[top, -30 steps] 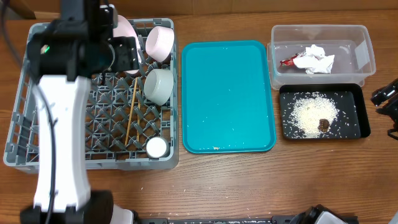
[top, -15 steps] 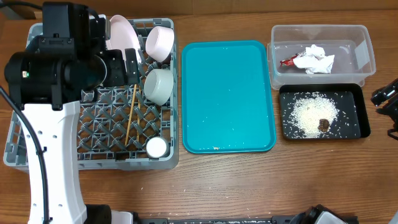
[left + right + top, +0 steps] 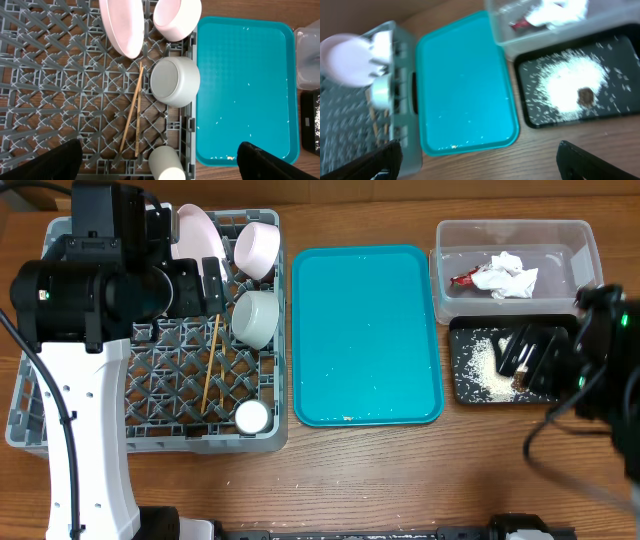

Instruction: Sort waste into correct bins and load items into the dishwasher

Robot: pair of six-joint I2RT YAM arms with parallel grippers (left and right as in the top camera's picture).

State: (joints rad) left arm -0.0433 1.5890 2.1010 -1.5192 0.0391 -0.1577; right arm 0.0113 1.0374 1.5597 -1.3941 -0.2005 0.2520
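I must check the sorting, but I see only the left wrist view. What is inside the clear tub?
Observer: A crumpled napkin and a red wrapper lie in the tub.
Operator: What does the black tray hold?
Observer: The black tray holds loose rice with a brown lump on it.
Operator: Where is the right arm?
Observer: In the overhead view the right arm hangs over the right part of the black tray.

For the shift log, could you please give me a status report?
Left end effector open, empty; right end effector same. Dishes in rack; waste in tub and black tray. Stray grains on teal tray.
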